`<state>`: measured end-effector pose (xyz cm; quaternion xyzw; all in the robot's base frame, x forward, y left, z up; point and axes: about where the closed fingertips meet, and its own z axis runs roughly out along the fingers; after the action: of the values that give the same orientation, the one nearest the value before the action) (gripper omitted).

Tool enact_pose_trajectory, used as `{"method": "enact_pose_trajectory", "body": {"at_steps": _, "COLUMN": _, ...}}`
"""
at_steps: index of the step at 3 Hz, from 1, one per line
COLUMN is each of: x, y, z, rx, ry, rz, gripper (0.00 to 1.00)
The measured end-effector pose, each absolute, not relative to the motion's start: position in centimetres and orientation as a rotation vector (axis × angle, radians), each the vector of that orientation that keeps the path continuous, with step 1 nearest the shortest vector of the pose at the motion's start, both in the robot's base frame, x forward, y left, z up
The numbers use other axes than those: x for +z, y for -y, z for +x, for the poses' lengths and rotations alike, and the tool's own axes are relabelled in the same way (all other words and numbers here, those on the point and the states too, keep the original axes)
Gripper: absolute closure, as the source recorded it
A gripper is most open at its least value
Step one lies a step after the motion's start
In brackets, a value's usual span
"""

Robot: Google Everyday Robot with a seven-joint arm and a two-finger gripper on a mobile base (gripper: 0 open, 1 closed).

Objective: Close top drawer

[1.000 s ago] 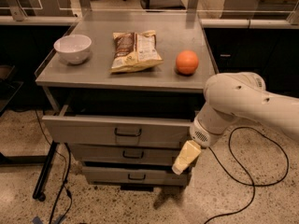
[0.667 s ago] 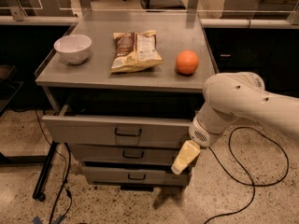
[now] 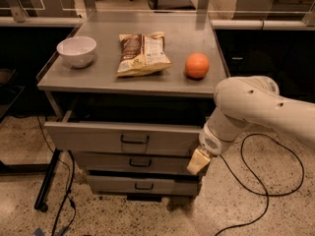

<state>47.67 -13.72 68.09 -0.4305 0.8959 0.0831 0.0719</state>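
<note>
The top drawer point(image 3: 88, 135) stands pulled out, and the gripper point(image 3: 198, 162) hangs just below the right end of its front; whether it is open or closed I cannot tell. Pushing at this corner could skew the drawer and jam it.

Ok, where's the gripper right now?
In the camera view, the gripper is right of centre, by the right end of the pulled-out top drawer, below the orange.

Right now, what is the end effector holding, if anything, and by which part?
Nothing is visibly held. The end effector hangs at the right end of the top drawer, far from its handle.
</note>
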Motion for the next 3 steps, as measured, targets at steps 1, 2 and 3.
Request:
{"method": "enact_pose_trajectory", "body": {"at_steps": 1, "x": 68.1, "y": 13.7, "z": 47.7, "rx": 0.250, "ry": -2.693, "rz": -1.294, "gripper": 0.65}}
{"method": "enact_pose_trajectory", "body": {"at_steps": 2, "x": 68.3, "y": 13.4, "z": 48.3, "rx": 0.247, "ry": -2.684, "rz": -1.290, "gripper": 0.88}}
{"method": "enact_pose_trajectory", "body": {"at_steps": 3, "x": 68.0, "y": 12.3, "z": 50.5, "rx": 0.247, "ry": -2.673, "rz": -1.249, "gripper": 1.00}}
